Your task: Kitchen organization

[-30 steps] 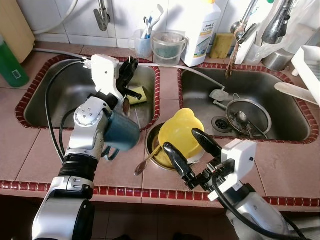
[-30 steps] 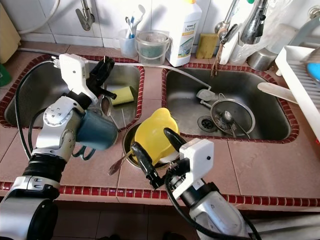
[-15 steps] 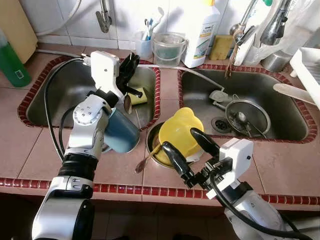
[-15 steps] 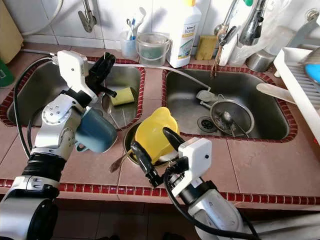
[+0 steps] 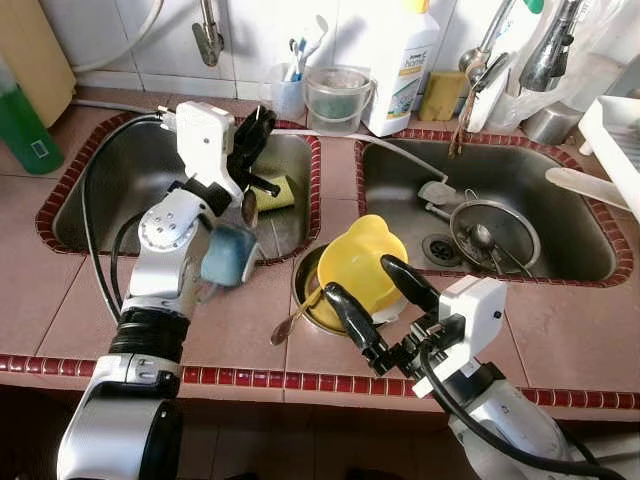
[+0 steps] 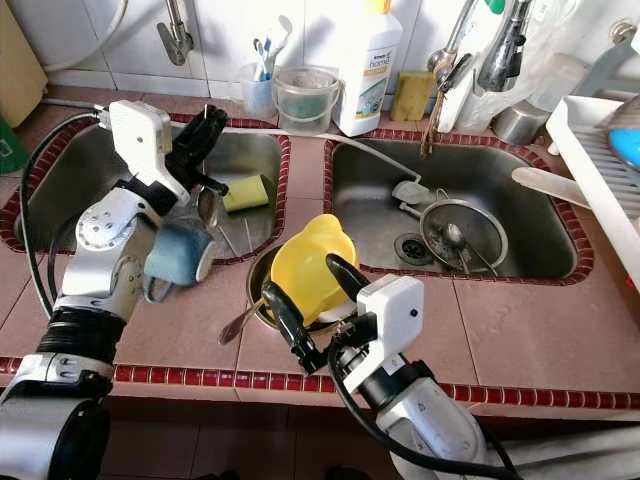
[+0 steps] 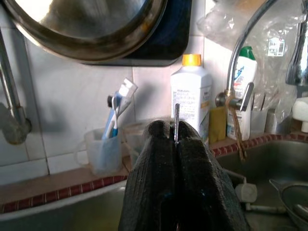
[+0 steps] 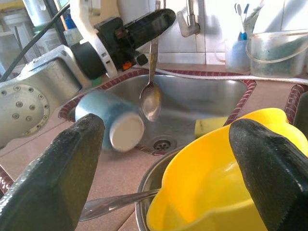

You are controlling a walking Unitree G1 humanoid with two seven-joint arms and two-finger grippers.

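Double sink (image 5: pixel 330 195): two steel basins set in a red-tiled counter; the left basin holds a yellow sponge (image 5: pixel 277 190), the right a strainer with cutlery.
Steel bowl (image 5: pixel 303 283): sits on the counter strip between the basins, a second spoon lying over its rim.
Yellow jug (image 5: pixel 362 262): rests tilted in the steel bowl. Looks like light, stiff plastic, smooth and likely slick if wet; I'd take it across the body or by the rim.
Blue mug (image 5: pixel 230 253): blurred, right beside the left forearm above the counter edge; I can't tell what supports it. Ceramic by the look, so heavier and breakable.
Right gripper (image 5: pixel 372 296): fingers spread wide, one on each side of the yellow jug, not yet pressing it.
Left gripper (image 5: pixel 252 148): fingers pinched tight on the thin handle of a metal spoon (image 8: pixel 151 98), held over the left basin.
Spoon handling: hard, light, narrow and slippery; the pinch is near the handle's end, so it dangles bowl-down.
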